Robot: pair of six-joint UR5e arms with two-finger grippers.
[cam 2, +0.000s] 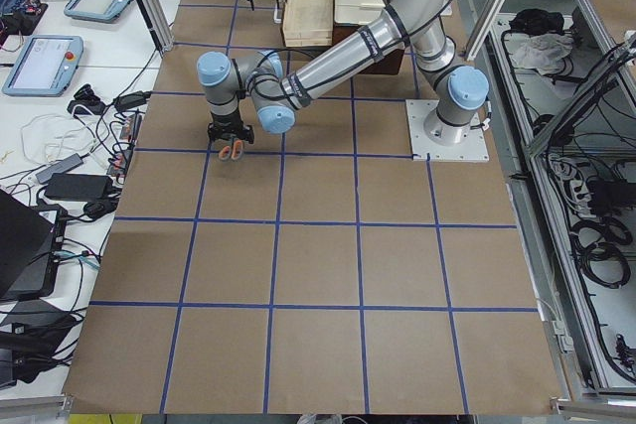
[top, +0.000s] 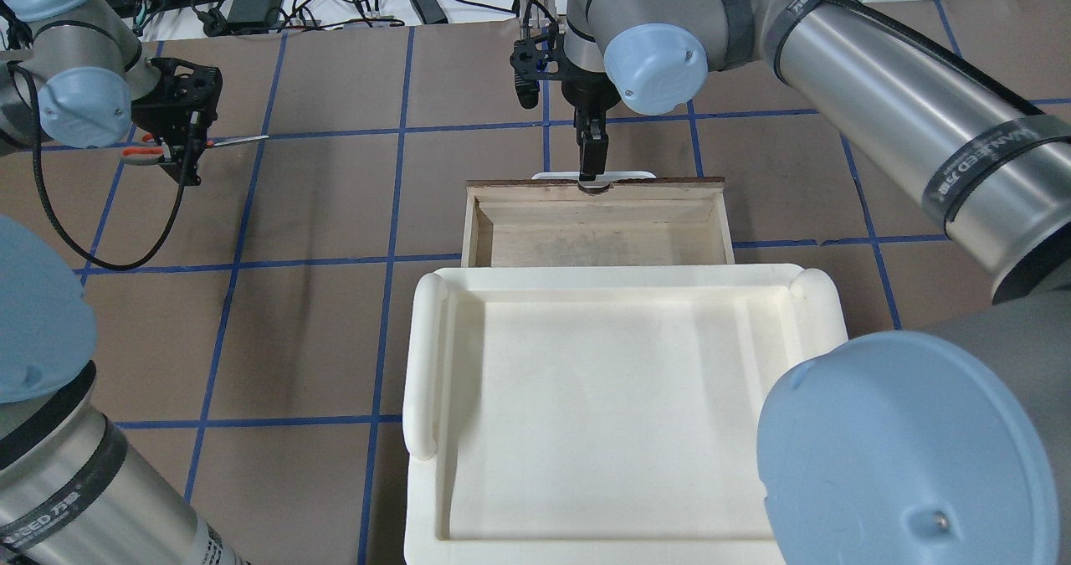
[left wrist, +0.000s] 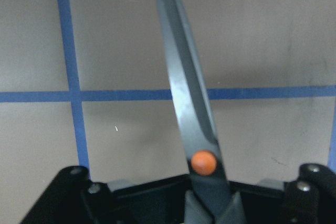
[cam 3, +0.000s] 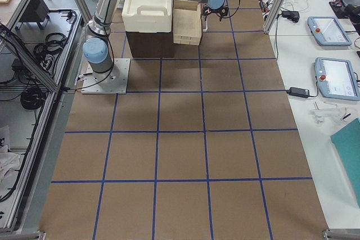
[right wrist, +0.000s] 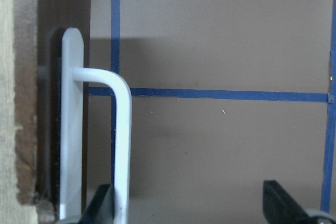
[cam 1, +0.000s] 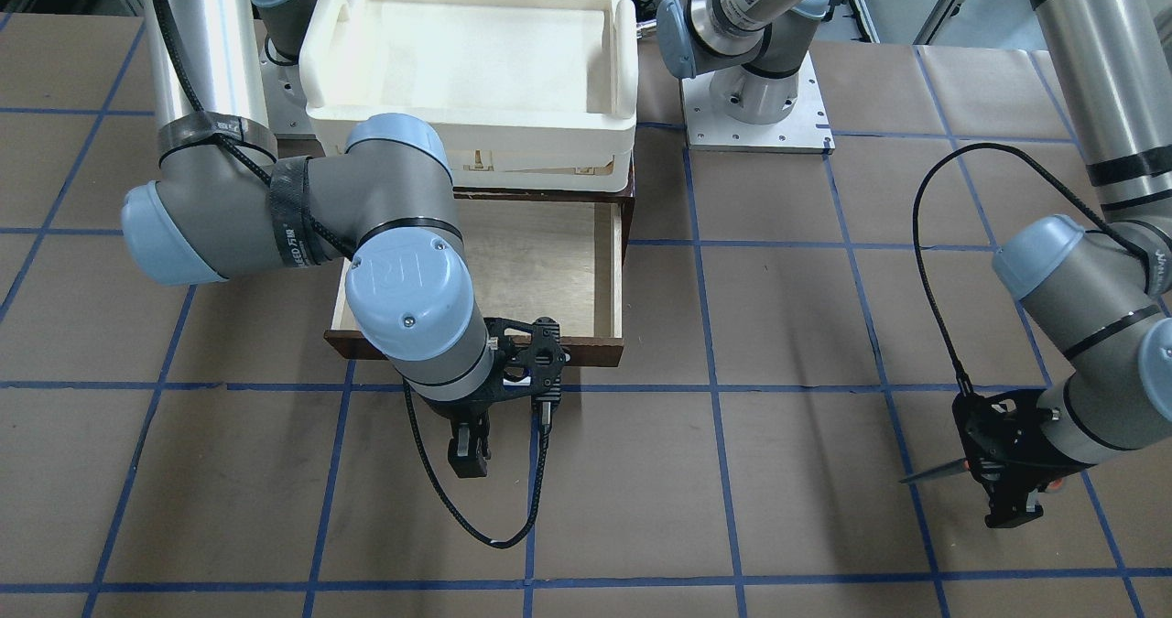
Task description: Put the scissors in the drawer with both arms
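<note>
Gripping the scissors (left wrist: 192,109), left pincer (top: 182,158) hangs well apart from the drawer (top: 669,185); right pincer (top: 592,168), fingers spread, sits at drawer's front edge.

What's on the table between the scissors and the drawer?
Nothing. The overhead view shows only bare brown table between the scissors and the drawer.

White plastic tray (top: 602,414); brown table (cam 1: 787,325) with blue grid lines
</note>
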